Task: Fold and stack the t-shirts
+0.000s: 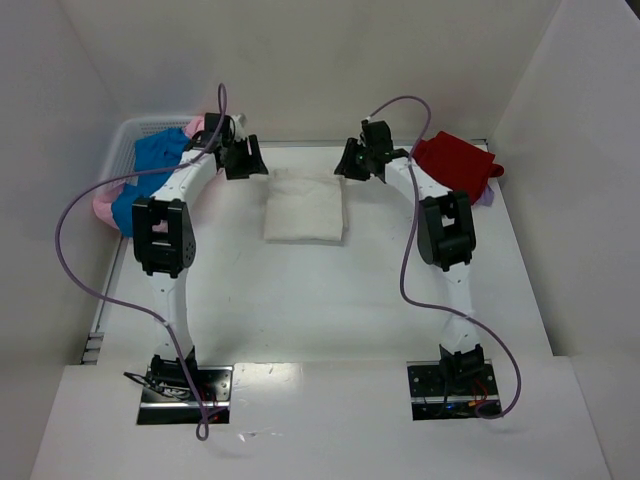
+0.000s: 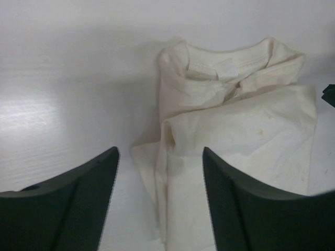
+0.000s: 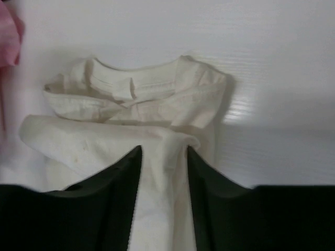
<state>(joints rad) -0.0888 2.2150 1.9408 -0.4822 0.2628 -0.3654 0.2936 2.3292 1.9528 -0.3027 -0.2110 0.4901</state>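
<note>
A cream-white t-shirt (image 1: 305, 205) lies folded into a rectangle on the table's far middle, collar toward the back wall. My left gripper (image 1: 243, 158) hovers at its far left corner. In the left wrist view that gripper (image 2: 159, 157) stands open, and the shirt's (image 2: 235, 130) folded left edge lies loose below the gap. My right gripper (image 1: 362, 160) is at the far right corner. In the right wrist view its (image 3: 163, 151) jaws stand narrowly apart, with a raised fold of the shirt (image 3: 131, 104) between them. A red t-shirt (image 1: 455, 160) lies at the back right.
A white mesh basket (image 1: 128, 135) at the back left holds a blue t-shirt (image 1: 160, 155) and a pink one (image 1: 108, 207) that hangs over its side. A lavender edge (image 1: 485, 197) shows under the red shirt. White walls close in the table on three sides.
</note>
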